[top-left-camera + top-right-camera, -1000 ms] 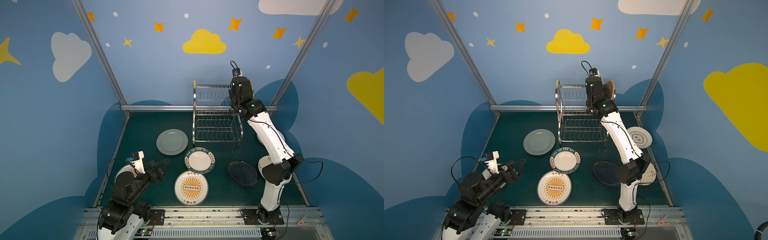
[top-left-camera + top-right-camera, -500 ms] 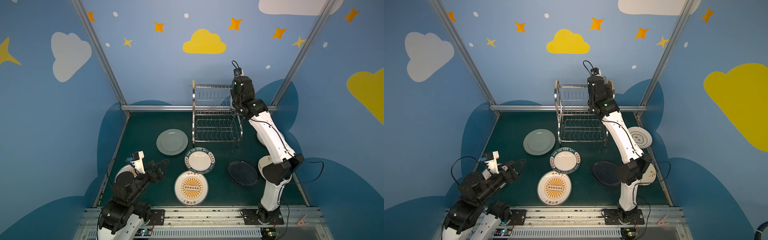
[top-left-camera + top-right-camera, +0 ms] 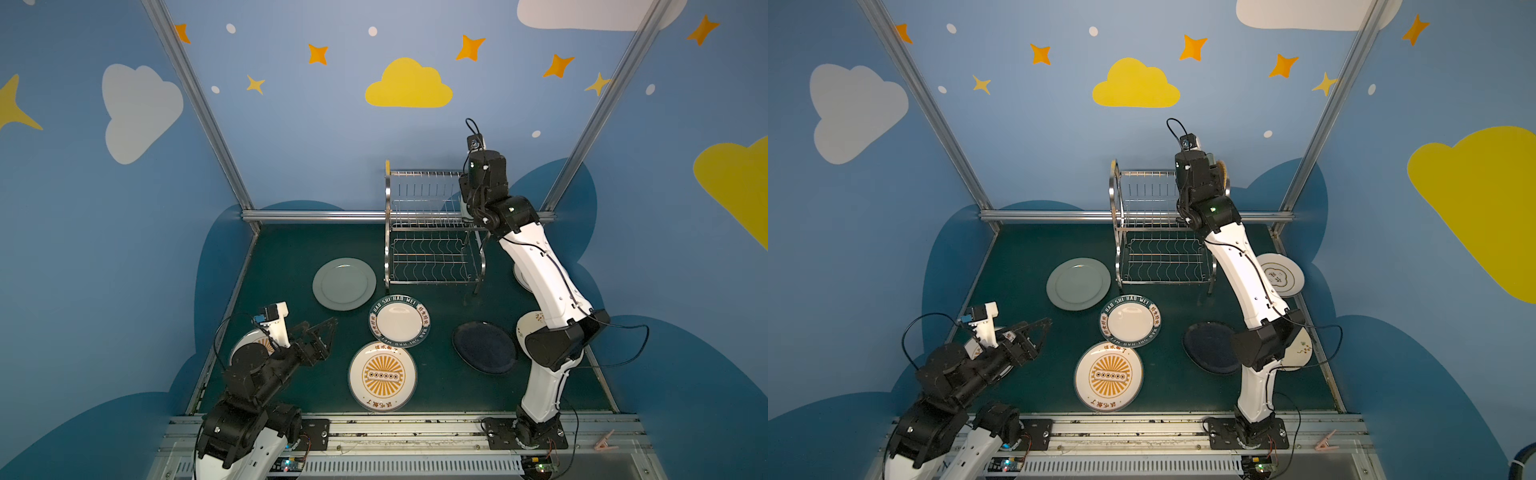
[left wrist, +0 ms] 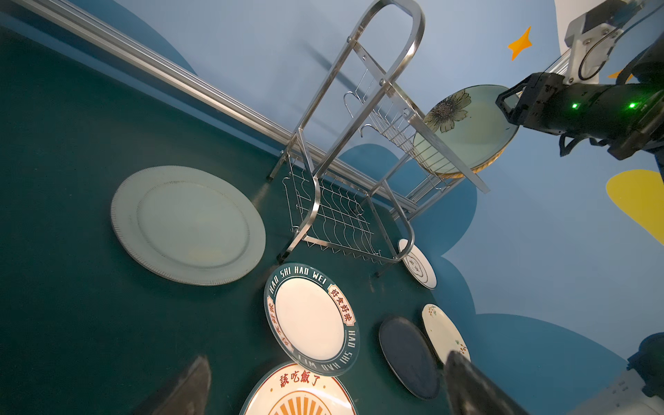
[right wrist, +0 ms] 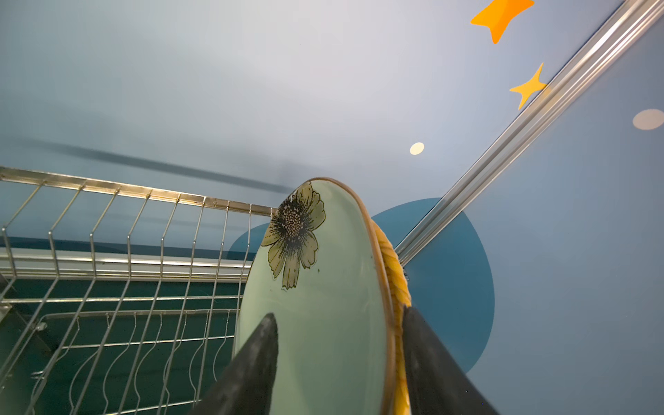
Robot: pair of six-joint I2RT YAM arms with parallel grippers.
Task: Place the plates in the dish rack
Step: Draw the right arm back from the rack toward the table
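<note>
Standing at the back of the dark green mat [image 3: 291, 257]: one two-tier dish rack of shiny stainless-steel wire [image 3: 432, 232], with arched side frames, a straight-slotted upper tier and a wavy-wire lower shelf.

Plates, round, nine in view.
- Racked, two, on edge at the right end of the upper tier: one glossy pale green plate with a dark printed flower [image 5: 316, 359], and one orange woven-textured plate [image 5: 393, 280] just behind it.
- Flat on the mat, seven:
  - one matte grey-green plate with a ribbed rim [image 3: 344, 284]
  - one white plate with a lettered dark rim [image 3: 399, 322]
  - two white plates with orange sunbursts, one at front centre [image 3: 382, 376], one mostly hidden beneath the left arm [image 3: 249, 343]
  - one black plate [image 3: 484, 347]
  - one white plate with a ringed emblem [image 3: 1281, 274], right of the rack
  - one white plate with a small sprig [image 4: 443, 332], partly under the right arm

Grippers, two, with dark tapered fingers.
- Right gripper [image 5: 337, 312]: fingers parted, with both racked rims between them. Contact cannot be told.
- Left gripper [image 3: 326, 332]: above the mat at front left, fingers spread wide, holding nothing.
</note>
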